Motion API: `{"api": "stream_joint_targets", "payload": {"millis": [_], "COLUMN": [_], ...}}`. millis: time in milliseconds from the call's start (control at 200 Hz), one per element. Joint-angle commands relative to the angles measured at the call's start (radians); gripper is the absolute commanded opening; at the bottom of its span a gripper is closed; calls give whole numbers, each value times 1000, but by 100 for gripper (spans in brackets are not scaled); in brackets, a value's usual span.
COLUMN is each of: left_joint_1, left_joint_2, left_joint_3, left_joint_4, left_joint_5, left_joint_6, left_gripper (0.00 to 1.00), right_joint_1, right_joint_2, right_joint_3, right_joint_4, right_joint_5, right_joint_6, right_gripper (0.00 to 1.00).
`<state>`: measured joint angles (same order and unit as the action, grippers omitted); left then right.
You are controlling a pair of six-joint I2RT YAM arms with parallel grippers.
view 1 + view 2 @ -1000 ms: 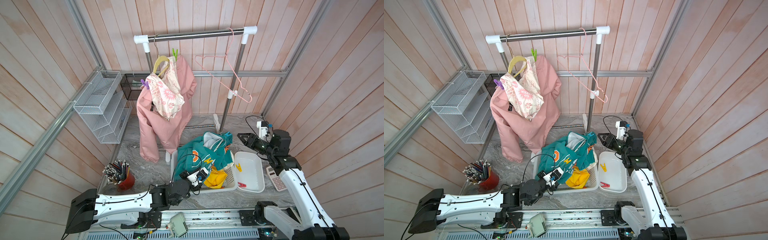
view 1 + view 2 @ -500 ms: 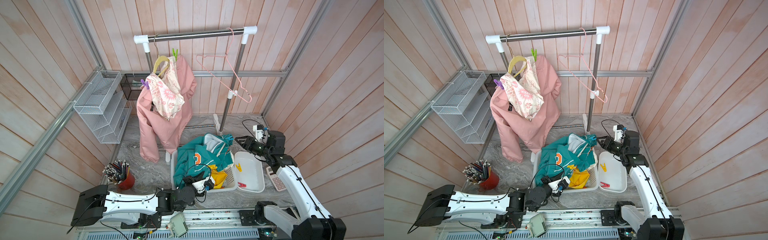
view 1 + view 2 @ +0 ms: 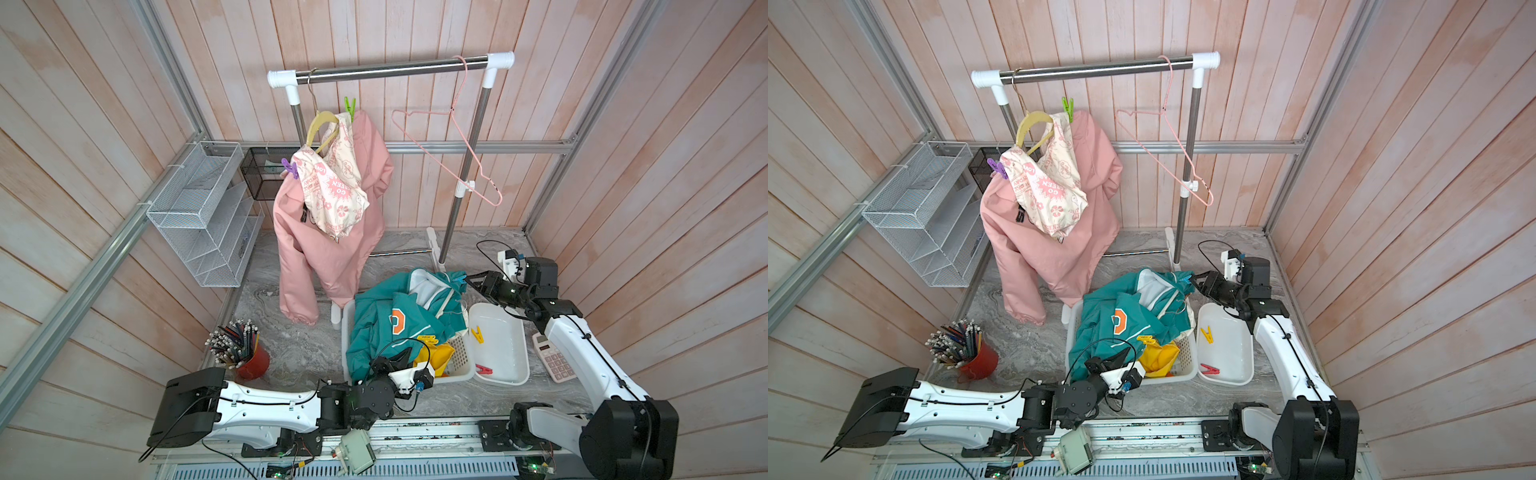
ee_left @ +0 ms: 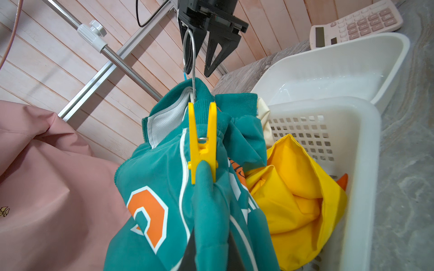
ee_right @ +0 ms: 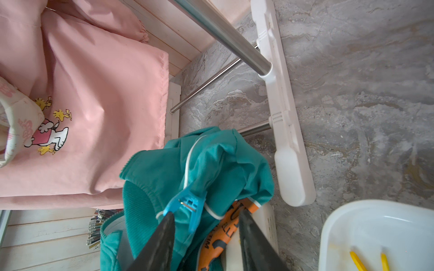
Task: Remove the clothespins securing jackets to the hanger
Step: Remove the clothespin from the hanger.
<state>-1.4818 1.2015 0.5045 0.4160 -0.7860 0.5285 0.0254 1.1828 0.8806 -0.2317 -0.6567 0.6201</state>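
Observation:
The teal jacket [image 3: 382,316] is stretched above the white basket [image 3: 465,374] on a wire hanger [image 4: 191,54]. My left gripper [image 4: 211,239] is shut on a fold of its cloth, just below a yellow clothespin [image 4: 203,143] clipped to the jacket. My right gripper [image 5: 205,214] is open around a blue clothespin [image 5: 187,204] at the collar, with one finger touching a handle of the pin. The yellow jacket [image 3: 436,361] lies in the basket. The pink jacket [image 3: 328,249] hangs on the rail, held by a green clothespin [image 3: 350,109] and a purple clothespin [image 3: 290,168].
A white tray [image 3: 519,353] right of the basket holds a yellow pin [image 3: 477,333] and a red pin [image 3: 483,369]. A calculator [image 3: 555,361] lies beside it. An empty pink hanger [image 3: 465,153] hangs on the rail [image 3: 390,68]. A pencil cup [image 3: 249,361] and wire rack [image 3: 199,216] stand left.
My right gripper has come down and left to the teal collar, around the blue clothespin. The left arm drew back toward the front edge with the teal cloth still in its grip.

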Motion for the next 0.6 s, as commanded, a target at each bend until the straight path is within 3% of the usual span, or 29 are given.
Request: {"api": "stream_joint_targets", "payload": {"millis": [0,595], "left_joint_1": [-11,-33], "left_joint_2": [20,60], "left_joint_3": [-20,-14], "left_joint_4": [-10,40], "left_joint_5": [-5,-43], "left_joint_6": [-13,40], "left_gripper": [0,0], "right_joint_1": [5,30], "right_joint_2": [-15,66], "right_joint_3": [41,80], "right_joint_4": [14,-36], "right_joint_5": [-14,-18], "right_joint_6": [-15,-39], "right_gripper": [47,41]}}
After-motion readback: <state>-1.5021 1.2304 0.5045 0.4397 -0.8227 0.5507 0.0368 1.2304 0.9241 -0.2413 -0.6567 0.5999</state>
